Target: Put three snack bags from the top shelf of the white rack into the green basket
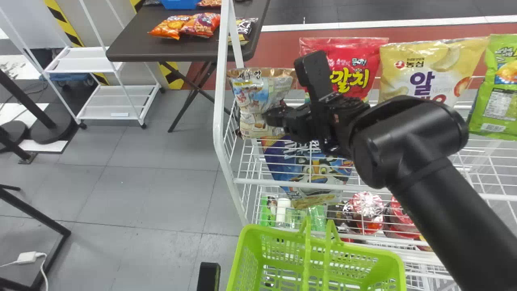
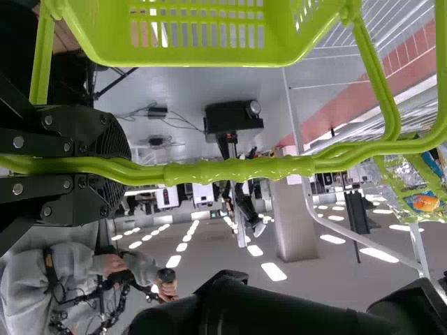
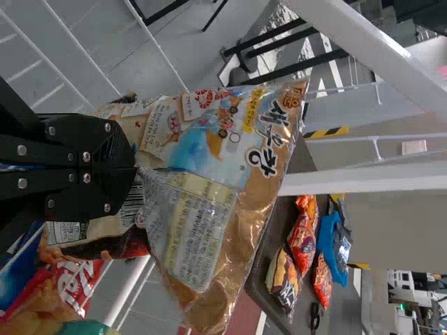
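At the left end of the white rack's (image 1: 221, 101) top shelf, my right gripper (image 1: 278, 117) is at a tan snack bag (image 1: 258, 91). In the right wrist view the right gripper (image 3: 135, 167) is shut on this bag (image 3: 209, 146), creasing it. A red bag (image 1: 351, 68), a yellow bag (image 1: 428, 68) and a green bag (image 1: 499, 89) stand farther right on the shelf. The green basket (image 1: 387, 258) is below, before the rack. A black part of my left gripper (image 1: 209, 279) shows beside it; in the left wrist view the left gripper (image 2: 126, 165) is shut on the basket handle (image 2: 237, 169).
Below the top shelf are a blue bag (image 1: 311, 173) and red-topped cups (image 1: 367, 210). A dark table (image 1: 137, 44) with snack bags stands behind left, near a white cart (image 1: 113, 101). The rack's white left post is close to the held bag.
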Tool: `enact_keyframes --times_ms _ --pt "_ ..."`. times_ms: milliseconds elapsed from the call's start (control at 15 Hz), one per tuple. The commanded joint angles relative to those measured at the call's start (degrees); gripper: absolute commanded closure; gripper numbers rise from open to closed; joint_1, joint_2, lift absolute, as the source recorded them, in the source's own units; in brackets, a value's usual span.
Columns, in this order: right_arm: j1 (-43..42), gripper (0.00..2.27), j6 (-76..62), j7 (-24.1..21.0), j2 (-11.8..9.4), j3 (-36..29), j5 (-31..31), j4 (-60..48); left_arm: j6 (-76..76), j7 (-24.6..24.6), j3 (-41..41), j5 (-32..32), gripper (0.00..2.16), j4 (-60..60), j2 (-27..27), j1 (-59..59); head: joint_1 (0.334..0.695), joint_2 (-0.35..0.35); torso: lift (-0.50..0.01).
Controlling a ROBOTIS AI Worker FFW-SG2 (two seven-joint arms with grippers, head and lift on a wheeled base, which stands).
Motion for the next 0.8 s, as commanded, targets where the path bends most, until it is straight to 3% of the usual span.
enact_keyframes --times_ms 0,133,467,733 --pt "3.88 2.25 3.66 -0.81 0.05 0.1 2.79 -6.29 0.0 0.07 -0.25 -0.03 2.15 -0.27 0.0 0.2 0.695 0.168 0.0" --pt "8.45 2.25 5.95 -4.41 0.05 0.98 6.31 -14.11 0.0 -0.02 -0.34 -0.11 2.15 -0.63 0.0 0.37 0.695 0.169 0.0" --pt "18.29 2.25 14.03 -7.14 0.05 -2.45 2.71 -33.01 0.0 0.77 -1.65 -1.61 2.15 -1.33 -0.52 0.64 0.695 0.175 0.0" --pt "28.14 2.25 23.35 -7.93 -5.54 -9.31 0.42 -49.62 0.0 1.65 -2.18 -2.22 2.15 -1.59 -0.7 0.37 0.695 0.119 0.0"
